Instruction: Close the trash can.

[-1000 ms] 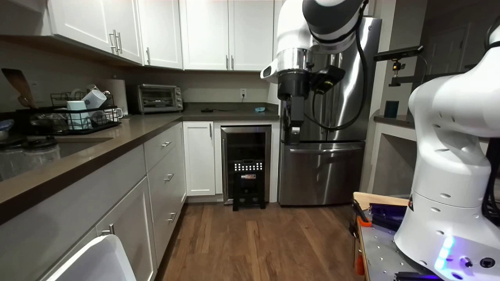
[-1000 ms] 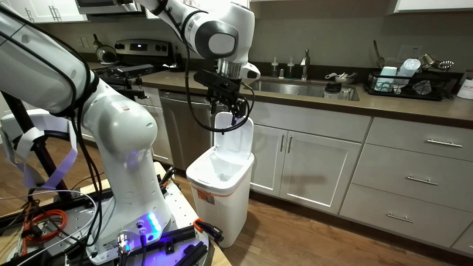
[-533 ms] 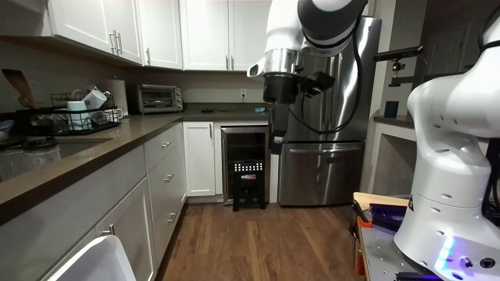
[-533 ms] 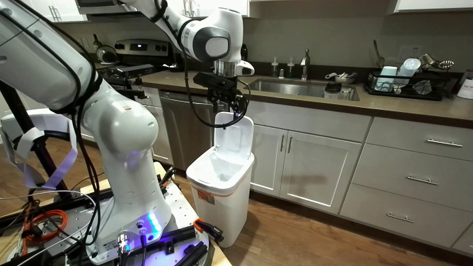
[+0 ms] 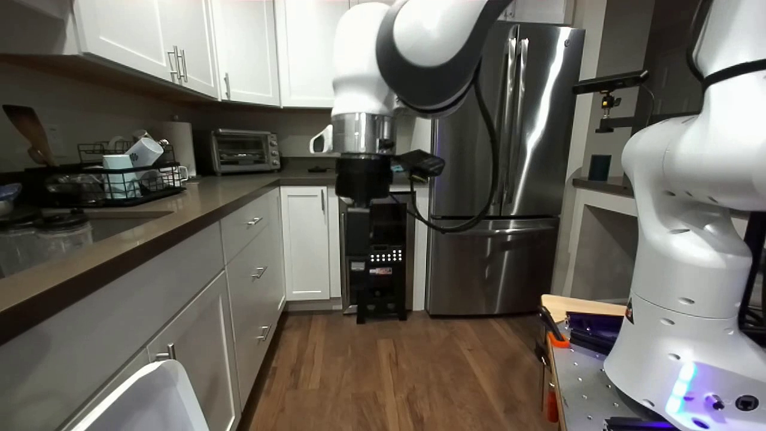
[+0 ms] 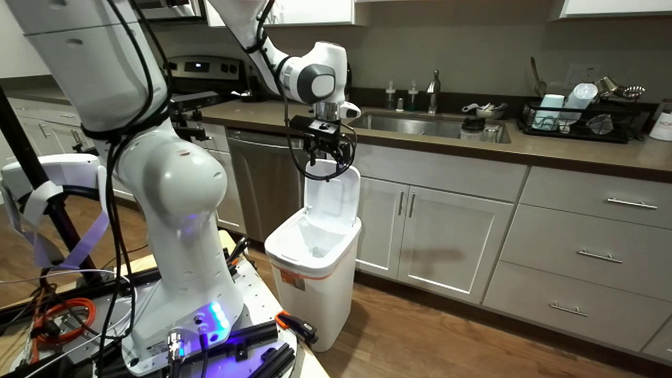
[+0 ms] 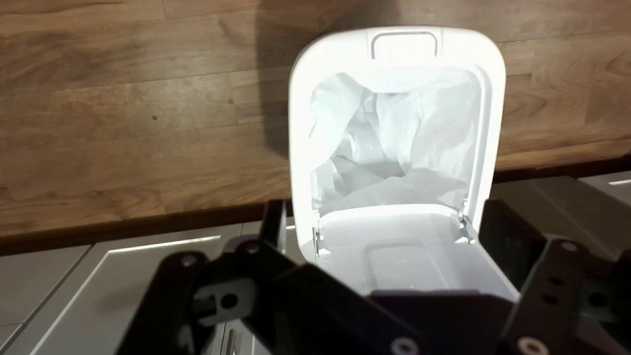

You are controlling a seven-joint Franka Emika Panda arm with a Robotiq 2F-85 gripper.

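Observation:
The white trash can (image 6: pixel 315 310) stands on the wood floor by the cabinets. Its lid (image 6: pixel 336 202) is up, nearly upright, at the cabinet side. In an exterior view only the lid's edge and panel (image 5: pixel 149 401) show at the bottom left. The wrist view looks down on the can's rim (image 7: pixel 299 148), a pale liner inside and the raised lid (image 7: pixel 399 268). My gripper (image 7: pixel 387 222) is open and empty, its fingers wide apart on either side of the lid in that view. In an exterior view the gripper (image 6: pixel 326 160) is at the lid's top edge; I cannot tell whether they touch.
The counter edge (image 6: pixel 430 144) and sink (image 6: pixel 404 125) lie behind the gripper. White cabinet doors (image 6: pixel 446 247) and a dishwasher (image 6: pixel 268 184) stand behind the can. The robot's table (image 6: pixel 257 286) is beside the can. A cable loop (image 6: pixel 294 163) hangs from the wrist.
The arm has reached outward; in an exterior view the gripper moved left and down, and in another it hardly moved. The can and its raised lid have not moved.

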